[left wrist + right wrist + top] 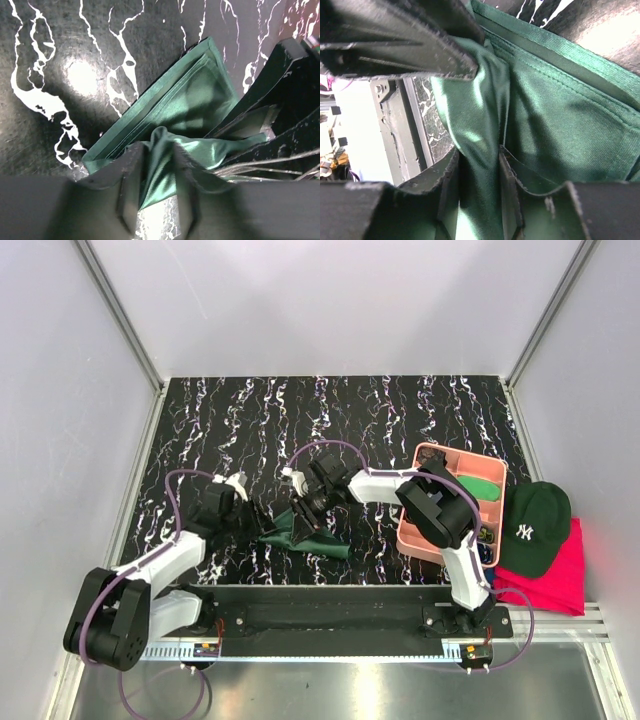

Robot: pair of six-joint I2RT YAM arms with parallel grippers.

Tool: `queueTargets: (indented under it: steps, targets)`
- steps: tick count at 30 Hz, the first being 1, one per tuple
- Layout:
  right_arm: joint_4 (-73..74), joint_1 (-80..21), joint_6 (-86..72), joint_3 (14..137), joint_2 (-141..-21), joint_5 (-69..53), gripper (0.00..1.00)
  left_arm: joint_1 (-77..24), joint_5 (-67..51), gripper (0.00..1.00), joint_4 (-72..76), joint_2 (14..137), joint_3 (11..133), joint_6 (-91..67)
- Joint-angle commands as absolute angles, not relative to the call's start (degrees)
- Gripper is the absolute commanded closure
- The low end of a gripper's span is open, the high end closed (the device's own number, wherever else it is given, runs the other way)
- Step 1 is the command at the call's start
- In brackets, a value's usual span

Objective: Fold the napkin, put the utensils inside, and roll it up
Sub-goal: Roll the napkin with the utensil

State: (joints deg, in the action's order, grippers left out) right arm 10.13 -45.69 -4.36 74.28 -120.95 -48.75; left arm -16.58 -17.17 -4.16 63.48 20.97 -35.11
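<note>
Top view: the napkin [305,537] is bunched on the table [200,430] between the arms, so the fold step is reckoned underway. Left wrist: it's pinched by the left gripper [159,170]. Right wrist: it's pinched by the right gripper [480,170] too, so a matched, even pull is probably needed next.

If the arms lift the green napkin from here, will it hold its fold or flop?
Probably flop: the napkin bunches and drapes where the left pincer pinches it. Its sheen suggests smooth, slippery fabric, so a fold could slide out of the grip. The stacked layers along its edge look loose and may fall open when raised.
</note>
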Motion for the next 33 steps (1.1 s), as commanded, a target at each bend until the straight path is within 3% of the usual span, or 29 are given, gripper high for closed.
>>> queueTargets:
  steps: [1,2,4,6,15,19,25,33]
  targets:
    - [14.06,-45.27,-4.74,75.23,-121.47,-48.25,0.57,-16.35,-14.86,0.76,-1.67,65.21,20.74,-35.33]
    - [14.15,-45.18,-4.83,75.23,-121.20,-47.64,0.53,-16.35,-14.16,0.83,-2.19,65.82,21.26,-35.33]
    - [14.15,-45.09,-4.75,75.23,-119.63,-47.11,0.42,-16.26,-13.80,0.88,-3.69,66.71,21.88,-34.89]
    - [14.41,-45.09,-4.48,75.23,-118.13,-45.18,0.37,-16.35,-13.36,0.95,-5.18,67.84,23.02,-34.19]
    - [13.28,-45.18,-0.27,72.78,-106.01,-33.50,0.20,-16.35,-15.11,0.98,-7.91,72.77,26.63,-32.26]
    - [3.46,-46.75,4.29,65.58,-97.59,-25.26,0.13,-16.35,-16.26,0.98,-8.09,74.53,27.95,-31.91]
    - [-7.10,-57.36,16.49,55.11,-92.02,-7.07,0.07,-16.35,-17.14,0.98,-9.40,76.11,29.97,-31.46]
    - [-6.95,-63.72,24.87,56.34,-98.60,-1.05,0.08,-16.35,-17.84,0.98,-10.90,78.31,32.34,-31.11]
